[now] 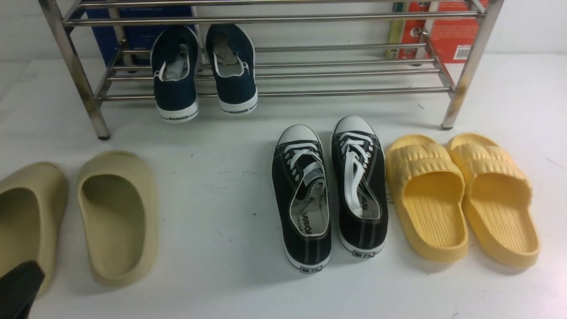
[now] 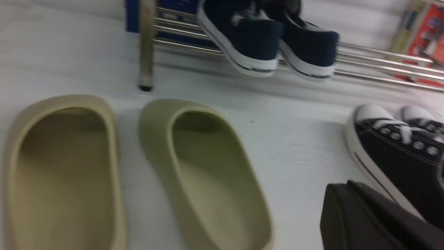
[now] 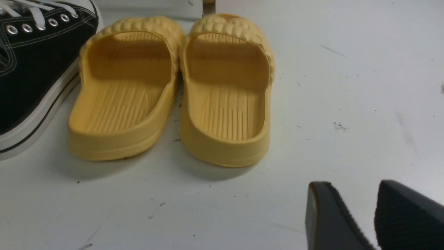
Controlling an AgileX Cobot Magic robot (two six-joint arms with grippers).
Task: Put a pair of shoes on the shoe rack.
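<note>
Resting on the lower shelf of the shoe rack (image 1: 274, 71), the pair of shoes (image 1: 203, 73) sits heels outward in the front view, hanging slightly past the front tube; the black lace-up sneakers (image 1: 330, 190), yellow slides (image 1: 460, 197) and beige slides (image 1: 117, 217) lie on the counter (image 1: 221, 177). From the left wrist, the left gripper (image 2: 367, 222) shows fingers clenched on nothing, well short of the navy pair. From the right wrist, the right gripper (image 3: 373, 218) shows fingers parted and empty, near the yellow slides. Placement looks finished; what remains is likely pulling both arms clear, or nudging the heels further in.
</note>
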